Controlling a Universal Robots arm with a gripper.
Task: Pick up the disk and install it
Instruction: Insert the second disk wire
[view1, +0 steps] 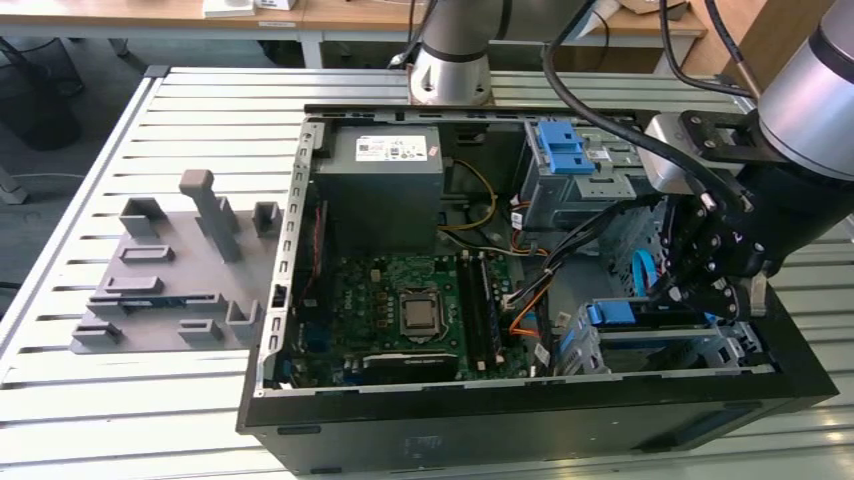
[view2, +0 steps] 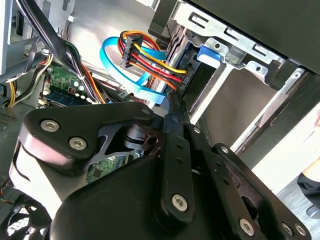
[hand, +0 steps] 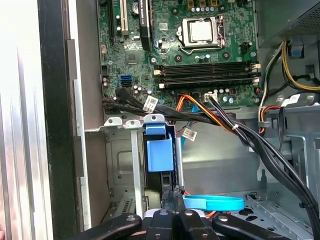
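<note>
The disk (view1: 638, 318) sits edge-on in the lower drive cage (view1: 727, 345) at the exterior view's right, inside the open computer case. Its blue bracket shows in both wrist views (hand: 160, 150) (view2: 209, 54); the silver body is mostly hidden in the slot. My gripper (view1: 690, 292) hangs over that cage. Its fingers (hand: 175, 195) are pressed together with nothing between them, and the tips (view2: 172, 100) are at the slot just beside the bracket. I cannot tell whether they touch the disk.
A grey power supply box (view1: 380, 175) and an upper cage with a blue latch (view1: 567, 150) stand at the back. The motherboard (view1: 400, 300), bundled cables (hand: 235, 127) and a blue flat cable (hand: 212, 202) crowd the cage. A grey fixture (view1: 167, 270) lies on the slatted table.
</note>
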